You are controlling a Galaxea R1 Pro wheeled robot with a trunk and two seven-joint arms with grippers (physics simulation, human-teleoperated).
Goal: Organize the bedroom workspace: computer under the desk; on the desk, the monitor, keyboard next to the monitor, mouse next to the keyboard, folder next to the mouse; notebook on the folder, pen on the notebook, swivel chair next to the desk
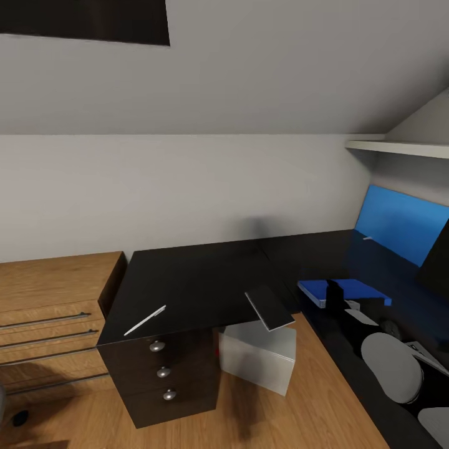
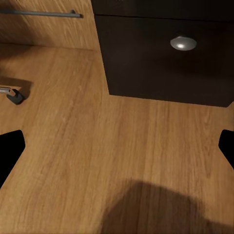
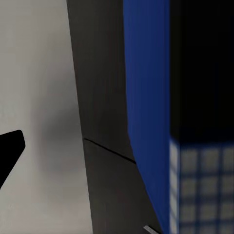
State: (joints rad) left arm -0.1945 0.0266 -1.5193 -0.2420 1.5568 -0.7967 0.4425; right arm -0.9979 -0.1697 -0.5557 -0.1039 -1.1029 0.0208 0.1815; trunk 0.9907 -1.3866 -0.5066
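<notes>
Pen [image 1: 144, 320] lying flat near the left front edge of the desk [image 1: 193, 287], notebook [image 1: 269, 307] overhanging its right corner above the computer [image 1: 259, 355]. Folder [image 1: 343, 290] flat on the desk's right wing, directly under the right gripper [image 1: 335, 297], jaw state unclear. Left gripper [image 2: 117, 146] spread wide over bare floor [image 2: 97, 146], beside the drawer unit [image 2: 161, 58].

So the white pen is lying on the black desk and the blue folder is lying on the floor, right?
Not quite. The pen does lie on the black desk, but the blue folder is on the desk too, not on the floor. The head view shows it.
</notes>
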